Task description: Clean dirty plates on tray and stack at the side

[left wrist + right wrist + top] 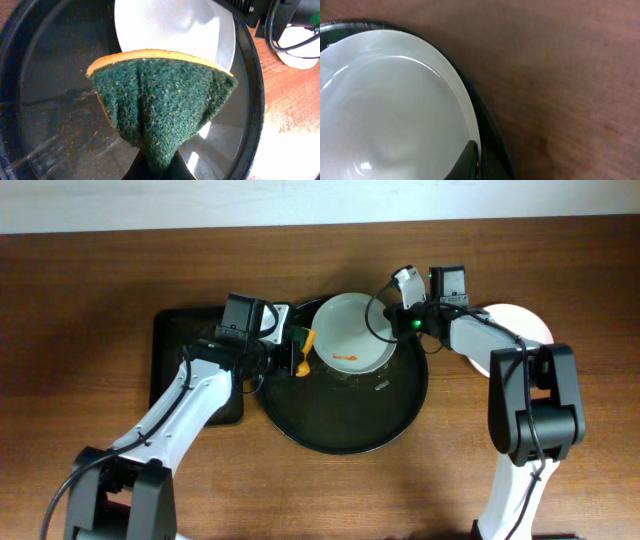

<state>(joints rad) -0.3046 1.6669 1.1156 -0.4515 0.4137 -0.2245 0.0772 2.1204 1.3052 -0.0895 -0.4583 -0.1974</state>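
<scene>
The left gripper [298,358] is holding a yellow-backed green scouring sponge [160,110]. Its jaws are clamping the sponge's lower end, and the soft pad is folding into a pleat under the pinch. The sponge is hanging just beside the left rim of the small round white shallow plate [352,332]. This plate is lying in the far half of the large round black tray [340,418] and is carrying an orange-red smear [345,358] close to its near edge.

The right gripper [398,312] is sitting at the plate's far-right rim. In the right wrist view one dark fingertip [467,160] is resting at that rim, but its partner is hidden. It cannot be told whether these jaws are gripping the plate or only standing at it.

A second white plate [520,320] is lying on the brown wood-grain counter [100,270] to the right of the tray, partly under the right arm.

The plate is appearing stiff, glossy and probably light, so it is likely to slide on the shiny tray under scrubbing. The thin raised rim is the only practical hold, and a shallow pinch there may slip.
</scene>
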